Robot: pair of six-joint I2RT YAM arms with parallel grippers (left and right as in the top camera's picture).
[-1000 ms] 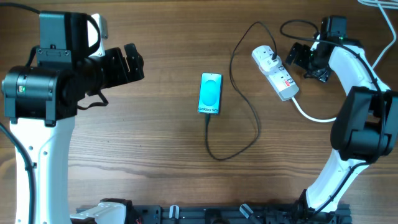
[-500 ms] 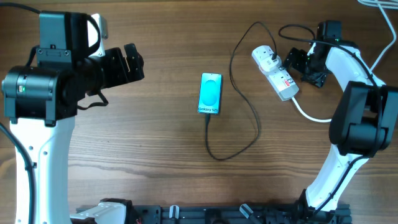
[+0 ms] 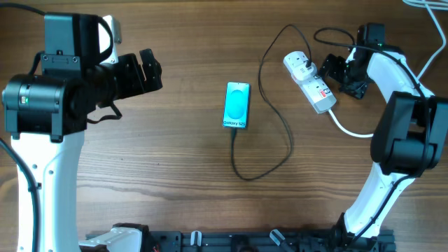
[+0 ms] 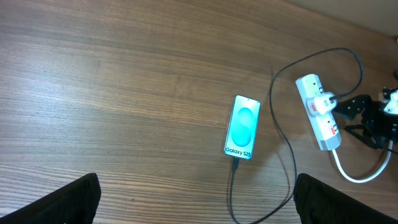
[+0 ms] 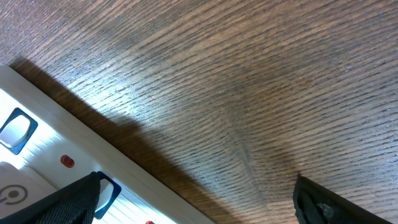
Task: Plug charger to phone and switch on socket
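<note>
The phone [image 3: 236,105] lies flat mid-table, cyan screen up, also in the left wrist view [image 4: 242,127]. The thin black charger cable [image 3: 285,133] runs from the phone's near edge, loops right and up to a plug in the white socket strip [image 3: 310,81]. The strip also shows in the left wrist view [image 4: 319,111] and close up in the right wrist view [image 5: 37,168]. My right gripper [image 3: 339,73] is open, just right of the strip, one finger over its edge. My left gripper [image 3: 148,70] is open and empty, far left of the phone.
The strip's thick white cord [image 3: 350,129] curves away to the right under my right arm. Another white cord [image 3: 430,17] lies at the far right corner. A black rail [image 3: 231,241] runs along the table's front edge.
My right gripper has moved a little left, closer to the socket strip. The left arm, phone and cable have not moved.
</note>
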